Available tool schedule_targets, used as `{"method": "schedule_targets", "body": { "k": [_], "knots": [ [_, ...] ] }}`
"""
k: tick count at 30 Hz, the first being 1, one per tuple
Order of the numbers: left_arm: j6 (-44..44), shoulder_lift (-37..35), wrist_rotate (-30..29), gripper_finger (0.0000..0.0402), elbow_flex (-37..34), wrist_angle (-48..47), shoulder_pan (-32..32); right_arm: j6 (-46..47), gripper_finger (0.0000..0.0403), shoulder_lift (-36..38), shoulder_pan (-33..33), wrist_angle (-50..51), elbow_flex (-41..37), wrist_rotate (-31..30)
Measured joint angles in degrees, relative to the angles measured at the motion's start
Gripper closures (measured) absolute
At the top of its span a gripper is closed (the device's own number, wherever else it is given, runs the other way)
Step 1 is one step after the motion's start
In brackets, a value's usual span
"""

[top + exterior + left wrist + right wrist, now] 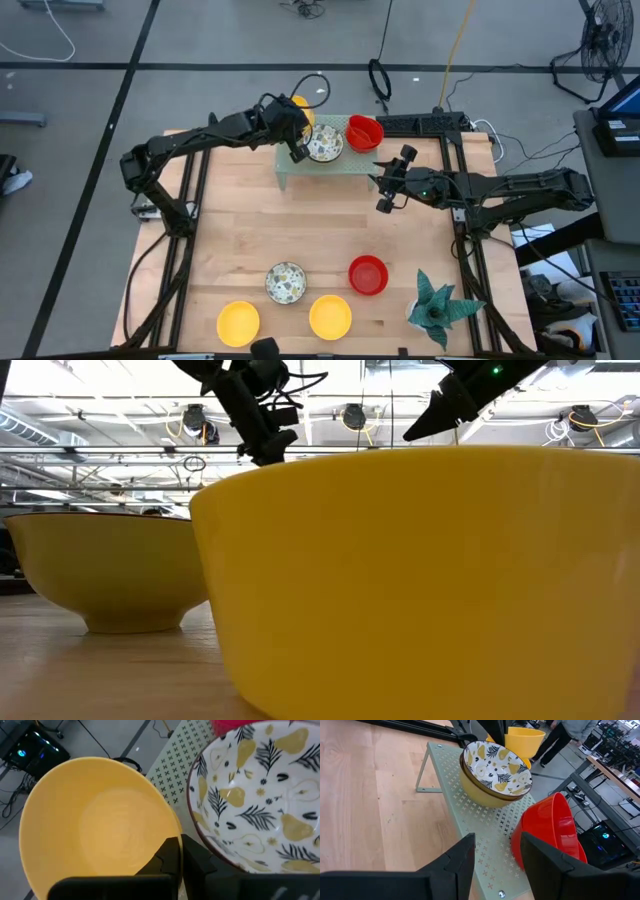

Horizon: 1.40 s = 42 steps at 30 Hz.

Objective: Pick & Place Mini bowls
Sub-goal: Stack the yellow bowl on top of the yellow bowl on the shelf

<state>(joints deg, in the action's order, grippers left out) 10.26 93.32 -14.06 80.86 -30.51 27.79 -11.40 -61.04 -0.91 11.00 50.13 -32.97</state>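
- The table is carrying four bowls along its near edge: two yellow, one red, one patterned.
- The rack is holding a patterned bowl nested in another patterned one, with two nested red bowls tilted alongside.
- The left gripper is gripping the rim of a raised yellow bowl at the rack's end.
- The right gripper, unclenched and holding nothing, is hovering near the rack.

Far edge, 12 o'clock: patterned bowl nested upright in another patterned one; plain yellow bowl just beside at 10 o'clock, lifted and tilted; two nested red bowls at 3 o'clock, tilted. Near edge, 6 o'clock, all upright and apart: patterned, red, two yellow.
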Motion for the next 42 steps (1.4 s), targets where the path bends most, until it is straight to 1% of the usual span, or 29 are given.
{"method": "schedule_targets", "body": {
  "k": [3, 7, 10, 20, 23, 29, 33, 36, 37, 38, 40, 42],
  "knots": [
    [-0.02, 0.02, 0.0, 0.0391, 0.0, -0.2, 0.0, 0.0, 0.0259, 0.0, 0.0, -0.01, 0.0, 0.0],
    [-0.02, 0.02, -0.17, 0.0367, 0.0, -0.19, -0.02, 0.15, 0.0259, 0.0, -0.01, -0.01, 0.0, 0.0],
    [0.0, 0.02, -2.27, 0.0356, 0.0, -0.22, -0.01, 0.15, 0.0259, 0.0, -0.02, -0.02, 0.0, 0.0],
    [-0.54, 0.02, -3.04, 0.0346, 0.0, 0.34, -0.07, 0.17, 0.0259, 0.0, -0.02, 0.0, 0.0, 0.0],
    [-0.8, 0.02, -3.04, 0.0324, 0.0, 0.37, -0.17, 0.17, 0.0259, 0.0, -0.02, 0.0, 0.0, 0.0],
    [-1.43, -0.29, -3.05, 0.0254, 0.14, 0.66, -0.44, 0.2, 0.0259, 0.0, -0.02, 0.0, 0.0, 0.0],
    [-1.57, -1.23, -3.06, 0.0218, 2.64, -1.48, -1.38, 0.2, 0.0259, 0.0, -0.02, 0.02, 0.0, 0.0],
    [-1.97, -2.09, -3.02, 0.0204, 4.77, -1.31, -3.48, 0.2, 0.0259, 0.0, -0.01, 0.08, 0.0, 0.0],
    [-2.66, -2.8, -2.67, 0.0202, 5.13, -2.62, -4.04, 0.2, 0.0259, 0.0, -0.02, 0.12, 0.0, 0.0],
    [-3.6, -3.19, -2.44, 0.02, 5.5, -4.62, -4.92, 0.2, 0.0259, 0.01, -0.02, 0.17, 0.0, 0.0],
    [-5.89, -3.66, -2.15, 0.02, 6.47, -4.19, -7.19, 0.2, 0.0259, 0.02, -0.02, 0.41, 0.0, 0.0],
    [-9.11, -5.12, -0.02, 0.0202, 6.37, -7.45, -9.09, 0.22, 0.0259, 0.02, -0.02, 0.56, 0.0, 0.0]
  ]
}}
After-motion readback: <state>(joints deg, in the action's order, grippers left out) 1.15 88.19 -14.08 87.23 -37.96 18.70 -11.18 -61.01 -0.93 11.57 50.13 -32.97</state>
